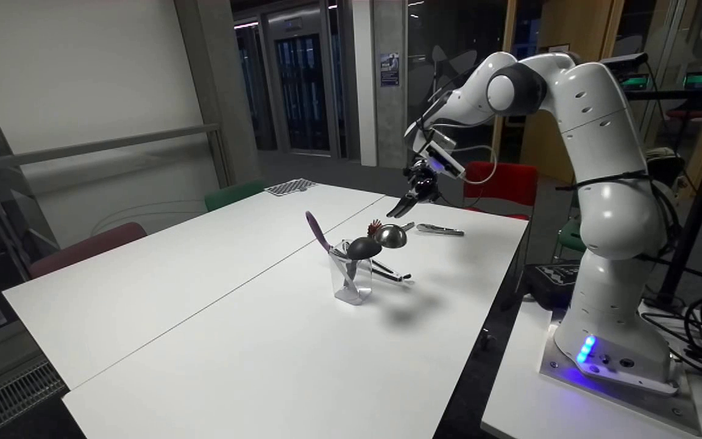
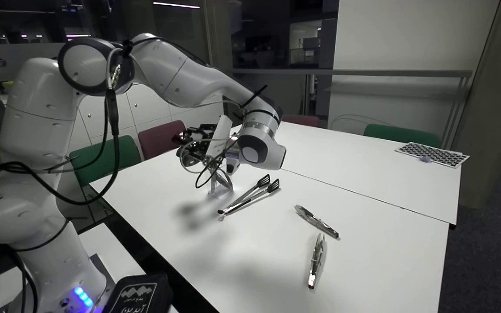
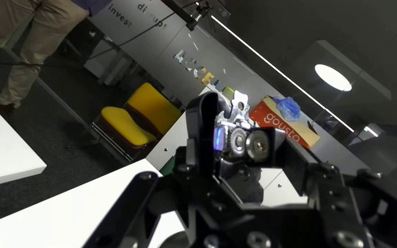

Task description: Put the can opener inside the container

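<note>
The can opener (image 3: 238,139) has a metal head with gear wheels and dark handles. In the wrist view my gripper (image 3: 245,155) is shut on it, with a finger on each side. In an exterior view the gripper (image 1: 415,194) hangs well above the table, with dark prongs pointing down; fingers and handles cannot be told apart there. The clear container (image 1: 352,294) stands upright on the table, lower and to the left of the gripper, apart from it. It holds several utensils. In an exterior view the container (image 2: 221,194) is partly hidden behind the wrist and cables.
A purple-handled tool (image 1: 317,230), a black ladle (image 1: 364,247) and a metal ladle (image 1: 391,236) stick up from the container. Black-tipped tongs (image 2: 250,196) lie beside it. Metal tongs (image 2: 315,221) and a second metal pair (image 2: 316,261) lie on the white table (image 1: 235,366).
</note>
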You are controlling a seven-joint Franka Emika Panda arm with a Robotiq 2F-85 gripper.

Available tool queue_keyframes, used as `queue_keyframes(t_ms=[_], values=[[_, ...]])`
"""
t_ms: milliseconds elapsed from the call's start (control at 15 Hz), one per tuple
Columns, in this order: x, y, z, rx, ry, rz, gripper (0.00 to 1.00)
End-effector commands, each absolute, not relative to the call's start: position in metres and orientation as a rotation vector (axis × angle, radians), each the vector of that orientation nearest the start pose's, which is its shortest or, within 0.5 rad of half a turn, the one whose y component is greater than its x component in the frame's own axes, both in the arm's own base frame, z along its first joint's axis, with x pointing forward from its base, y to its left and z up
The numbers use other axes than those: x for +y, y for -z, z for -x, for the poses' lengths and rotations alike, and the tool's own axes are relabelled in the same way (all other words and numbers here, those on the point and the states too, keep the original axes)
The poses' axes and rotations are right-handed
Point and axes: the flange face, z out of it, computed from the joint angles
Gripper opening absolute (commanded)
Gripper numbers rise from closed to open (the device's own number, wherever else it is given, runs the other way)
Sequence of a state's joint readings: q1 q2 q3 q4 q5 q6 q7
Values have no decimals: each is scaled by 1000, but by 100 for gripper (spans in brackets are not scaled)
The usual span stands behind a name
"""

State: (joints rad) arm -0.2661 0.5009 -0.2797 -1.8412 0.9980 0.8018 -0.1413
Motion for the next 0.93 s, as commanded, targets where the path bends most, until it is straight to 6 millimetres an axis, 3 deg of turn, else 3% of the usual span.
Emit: queue_keyframes(t_ms=[0,267,867], values=[[-147,-327,-500,359,-1084,1465,40],[-131,-342,-509,379,-1131,1495,40],[-68,-377,-543,318,-1249,1594,40]])
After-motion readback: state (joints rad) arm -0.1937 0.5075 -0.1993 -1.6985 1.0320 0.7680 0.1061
